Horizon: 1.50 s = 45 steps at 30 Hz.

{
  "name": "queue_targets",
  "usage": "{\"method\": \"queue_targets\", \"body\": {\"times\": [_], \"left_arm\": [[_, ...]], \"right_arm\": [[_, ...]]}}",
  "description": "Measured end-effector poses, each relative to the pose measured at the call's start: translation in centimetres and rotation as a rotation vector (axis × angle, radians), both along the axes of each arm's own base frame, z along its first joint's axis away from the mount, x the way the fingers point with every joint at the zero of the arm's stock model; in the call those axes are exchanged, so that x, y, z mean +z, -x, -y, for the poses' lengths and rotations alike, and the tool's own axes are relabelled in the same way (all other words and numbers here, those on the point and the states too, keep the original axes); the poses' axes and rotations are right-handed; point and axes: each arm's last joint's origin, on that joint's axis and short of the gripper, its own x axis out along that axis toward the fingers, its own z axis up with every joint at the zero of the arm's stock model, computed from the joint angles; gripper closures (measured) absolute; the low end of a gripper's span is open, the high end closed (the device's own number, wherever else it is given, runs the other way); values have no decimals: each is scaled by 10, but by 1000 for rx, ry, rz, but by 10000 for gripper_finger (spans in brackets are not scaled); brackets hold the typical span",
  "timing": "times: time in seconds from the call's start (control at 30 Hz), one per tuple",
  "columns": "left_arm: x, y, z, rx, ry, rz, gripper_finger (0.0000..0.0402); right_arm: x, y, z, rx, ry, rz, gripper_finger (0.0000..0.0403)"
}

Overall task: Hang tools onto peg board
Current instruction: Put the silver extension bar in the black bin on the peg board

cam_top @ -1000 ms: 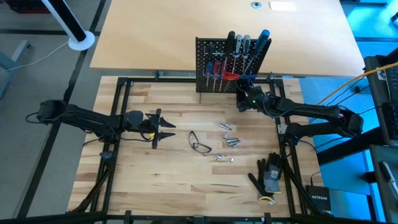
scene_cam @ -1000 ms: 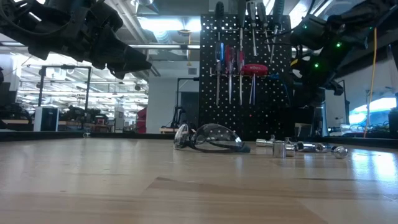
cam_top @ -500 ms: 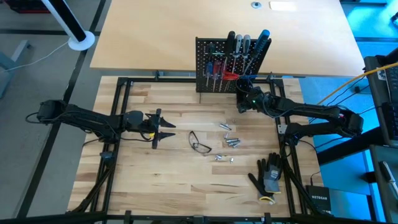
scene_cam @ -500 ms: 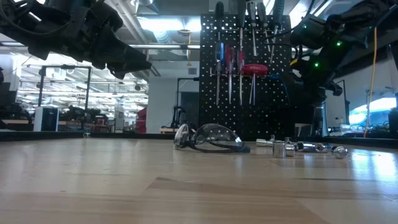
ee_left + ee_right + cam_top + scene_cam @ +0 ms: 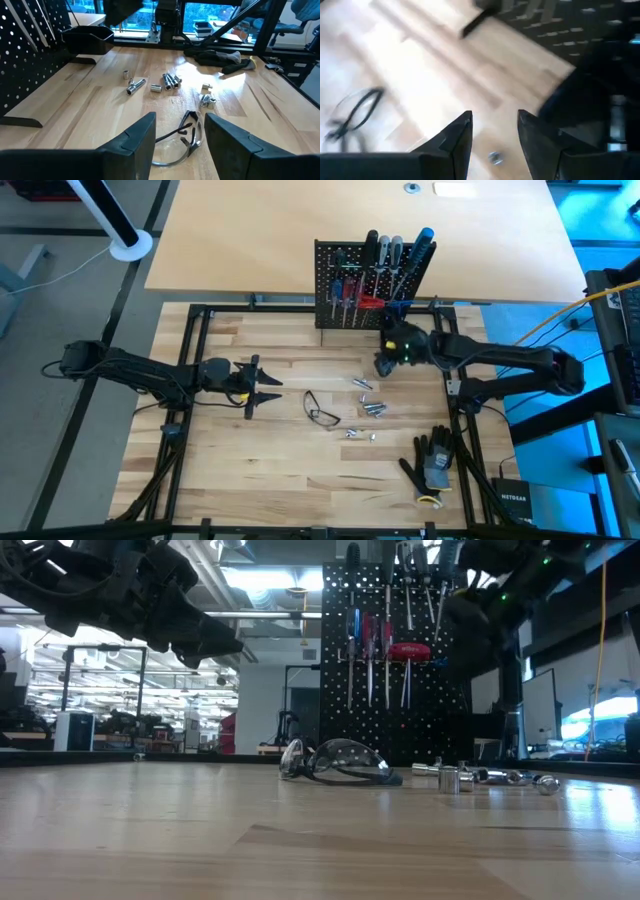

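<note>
In front of the black perforated peg board [image 5: 352, 285], which stands upright at the far edge of the pale wooden bench [image 5: 280, 450], the right hand [image 5: 383, 361] has drawn back from the panel toward the near side of the bench; a second ago it sat close against the board's right end, beside the red-handled tool. The red-handled tool [image 5: 370, 303] now hangs on the board by itself, among the other tools [image 5: 385, 265], screwdrivers with red, blue, black and grey handles slotted along the board's face. The board, the tools and everything lying on the bench sit where they were.

The right hand's two dark fingers [image 5: 449, 142] stand parted with a clear gap between them, and nothing is in the gap; they touch nothing. It hangs above the bench just in front of the board's right end, apart from the hung tools.

The left hand [image 5: 268, 387] waits well to the left of the board and nearer the front, unmoved, its fingers [image 5: 135, 140] spread and empty.

A pair of clear safety glasses [image 5: 321, 411] lies in front of the board, just ahead of the left hand. Small shiny metal sockets [image 5: 368, 404] are scattered in front of the board's right half. Black gloves [image 5: 430, 461] lie farther from the board, toward the near right corner.
</note>
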Motion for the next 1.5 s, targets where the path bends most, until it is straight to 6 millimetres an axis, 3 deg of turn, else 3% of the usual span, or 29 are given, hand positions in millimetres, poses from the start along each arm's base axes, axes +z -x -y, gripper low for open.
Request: {"method": "queue_targets", "body": {"times": [0.33, 0.57, 1.13, 1.5], "left_arm": [[0, 0, 0, 1, 3, 0, 243], [0, 0, 0, 1, 3, 0, 243], [0, 0, 0, -1, -5, 0, 243], [0, 0, 0, -1, -5, 0, 243]], "right_arm": [[0, -12, -63, 293, 7, -3, 249], [-7, -16, -86, 381, 34, -41, 249], [-90, -49, -97, 604, 48, -460, 249], [-99, -50, -96, 611, 91, -525, 249]]}}
